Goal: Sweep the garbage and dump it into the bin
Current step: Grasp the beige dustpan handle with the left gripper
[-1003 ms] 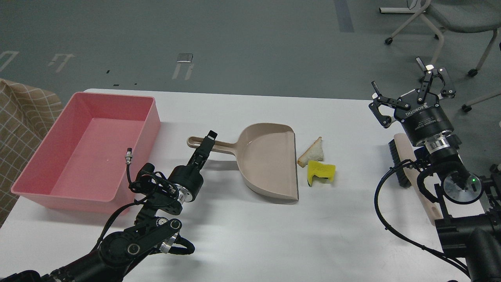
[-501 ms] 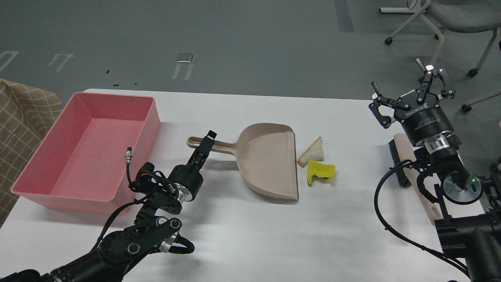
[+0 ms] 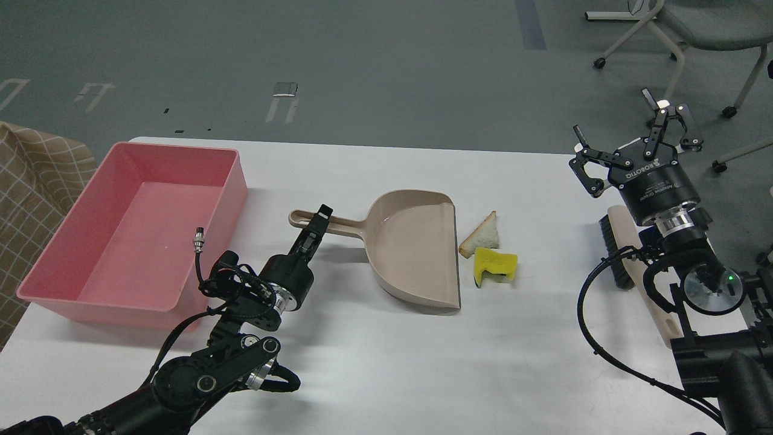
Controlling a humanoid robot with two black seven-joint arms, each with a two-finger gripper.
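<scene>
The garbage lies mid-table: a triangular bread slice (image 3: 483, 234) and a notched yellow sponge chunk (image 3: 495, 264), just right of the open mouth of a beige dustpan (image 3: 410, 248). The dustpan's handle (image 3: 300, 218) points left. My left gripper (image 3: 320, 220) sits right at that handle, seen edge-on and dark, so its fingers cannot be told apart. The pink bin (image 3: 232, 181) stands at the table's left side with nothing in it. My right gripper (image 3: 628, 127) hovers at the right edge, raised, its fingers spread wide and holding nothing.
A brush (image 3: 616, 254) with black bristles and a beige handle lies on the table under my right arm. The white table (image 3: 386, 362) ends just behind the bin and dustpan. Office chairs stand on the grey floor at the back right. Checked fabric shows at far left.
My left gripper's tip has sunk slightly toward the dustpan handle. The right arm, dustpan and garbage have not moved.
</scene>
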